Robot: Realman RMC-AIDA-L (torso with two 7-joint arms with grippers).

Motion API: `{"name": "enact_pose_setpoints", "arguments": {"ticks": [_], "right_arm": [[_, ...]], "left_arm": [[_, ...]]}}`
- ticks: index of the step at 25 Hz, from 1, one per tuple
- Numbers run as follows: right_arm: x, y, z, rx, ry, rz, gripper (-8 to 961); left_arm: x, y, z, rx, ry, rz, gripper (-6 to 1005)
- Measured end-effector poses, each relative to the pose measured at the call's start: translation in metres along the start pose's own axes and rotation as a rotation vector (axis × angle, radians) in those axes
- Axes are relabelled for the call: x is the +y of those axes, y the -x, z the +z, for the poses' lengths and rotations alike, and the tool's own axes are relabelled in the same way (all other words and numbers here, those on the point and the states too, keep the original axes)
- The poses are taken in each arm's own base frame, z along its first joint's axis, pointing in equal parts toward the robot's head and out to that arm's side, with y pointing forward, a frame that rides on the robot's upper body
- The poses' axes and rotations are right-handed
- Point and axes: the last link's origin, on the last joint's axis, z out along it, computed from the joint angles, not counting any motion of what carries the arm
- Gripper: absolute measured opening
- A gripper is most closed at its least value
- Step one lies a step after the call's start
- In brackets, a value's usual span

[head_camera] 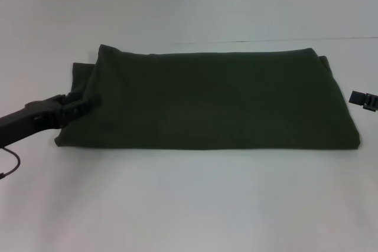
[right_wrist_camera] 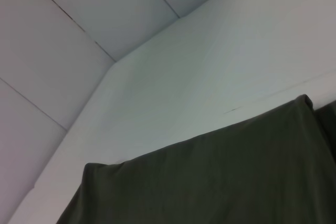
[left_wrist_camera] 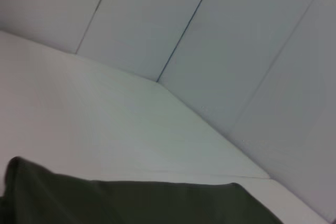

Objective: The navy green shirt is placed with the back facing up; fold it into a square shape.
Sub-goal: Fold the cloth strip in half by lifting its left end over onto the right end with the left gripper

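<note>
Progress, as you can judge it: dark olive-green soft cotton shirt (head_camera: 207, 101) lies mid-table, folded into a wide rectangle, not yet square. Left gripper (head_camera: 88, 103) hovers above its left edge; right gripper (head_camera: 361, 99) waits beside the right edge, grip state unreadable.

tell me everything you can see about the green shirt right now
The navy green shirt is dark olive, soft-looking cloth, already folded into a wide rectangle lying flat on the white table. Only a plain side shows, with no lettering. Layered edges peek out at its left end, and the near edge is straight. The left gripper is at its left end, above the cloth; the right gripper sits just off its right edge.
</note>
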Motion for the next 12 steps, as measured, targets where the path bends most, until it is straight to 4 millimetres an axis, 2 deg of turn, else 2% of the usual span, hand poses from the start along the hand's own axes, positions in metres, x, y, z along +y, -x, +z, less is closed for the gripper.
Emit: {"name": "enact_pose_setpoints", "arguments": {"ticks": [12], "right_arm": [[-0.004, 0.007, 0.008, 0.007, -0.048, 0.038, 763]], "left_arm": [[-0.033, 0.018, 0.002, -0.070, -0.231, -0.027, 646]]}}
